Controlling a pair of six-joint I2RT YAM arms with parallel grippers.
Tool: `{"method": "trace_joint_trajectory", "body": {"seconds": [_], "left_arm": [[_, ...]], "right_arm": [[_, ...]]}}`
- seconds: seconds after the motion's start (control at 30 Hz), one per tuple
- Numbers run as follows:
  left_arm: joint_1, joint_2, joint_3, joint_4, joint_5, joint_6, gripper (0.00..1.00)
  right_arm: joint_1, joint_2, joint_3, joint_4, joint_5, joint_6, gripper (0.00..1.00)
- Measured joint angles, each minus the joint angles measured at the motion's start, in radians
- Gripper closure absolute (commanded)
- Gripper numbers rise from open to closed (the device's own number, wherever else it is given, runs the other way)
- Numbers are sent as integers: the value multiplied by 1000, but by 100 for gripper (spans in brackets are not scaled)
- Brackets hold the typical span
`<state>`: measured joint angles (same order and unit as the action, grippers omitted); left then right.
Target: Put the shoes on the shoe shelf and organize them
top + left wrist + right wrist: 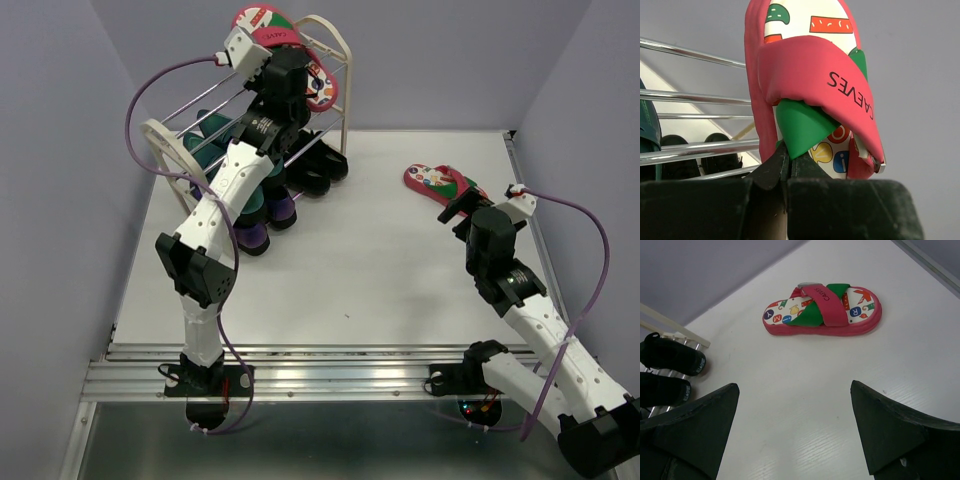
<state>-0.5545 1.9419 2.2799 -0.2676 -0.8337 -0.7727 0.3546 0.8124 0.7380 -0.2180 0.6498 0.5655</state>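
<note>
The left tool (pixel 786 159) is pinched tight on the green strap (pixel 801 125) of a red flip-flop (pixel 807 70) at the top of the shoe shelf (pixel 163 140), while the right tool (pixel 794 390), spread wide and empty, hangs above the worktop (pixel 805 365) near the second flip-flop (pixel 822 310), probably light, soft foam best taken by its crossed straps.

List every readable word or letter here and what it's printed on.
"CAEVES": strap of the held flip-flop, in the left gripper.
"Y", "I", "M", "R", "K": insole of the table flip-flop.
Its strap print: "CAEVES". The tags on the black shoes: too blurred.
</note>
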Motion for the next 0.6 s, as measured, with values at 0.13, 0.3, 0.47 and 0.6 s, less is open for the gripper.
{"method": "trace_joint_trajectory", "body": {"seconds": [0.13, 0.3, 0.47, 0.6], "left_arm": [[0, 0, 0, -4, -18, -21, 100], [10, 0, 0, -20, -21, -56, 78], [25, 0, -5, -20, -8, -84, 60], [31, 0, -9, -11, 2, -96, 51]], "right_arm": [[0, 0, 0, 0, -5, 2, 2], [0, 0, 0, -1, -11, 8, 2], [0, 0, 0, -2, -14, 8, 2], [0, 0, 0, -3, -15, 8, 2]]}}
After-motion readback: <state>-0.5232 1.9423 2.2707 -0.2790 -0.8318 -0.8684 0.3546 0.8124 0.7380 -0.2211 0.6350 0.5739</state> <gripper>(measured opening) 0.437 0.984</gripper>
